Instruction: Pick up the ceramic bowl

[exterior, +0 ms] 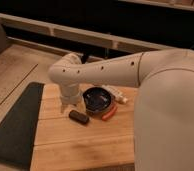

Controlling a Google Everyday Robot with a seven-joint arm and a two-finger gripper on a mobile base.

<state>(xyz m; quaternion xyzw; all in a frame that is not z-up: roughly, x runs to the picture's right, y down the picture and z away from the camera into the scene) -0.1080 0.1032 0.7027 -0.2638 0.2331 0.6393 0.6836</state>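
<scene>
Just beside the ceramic bowl (96, 99) hangs the claw (72, 105)

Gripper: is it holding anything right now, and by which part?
No, nothing. The gripper is down beside the ceramic bowl, close to its rim, but it has no hold there.

Warm, dim light falls on a wooden plank table (80, 145). A dark grey mat (15, 125) lies along its left, pale floor (10, 70) beyond, a long pale ledge (80, 34) behind.

tool (72, 105) beside ceramic bowl (97, 99)
</scene>
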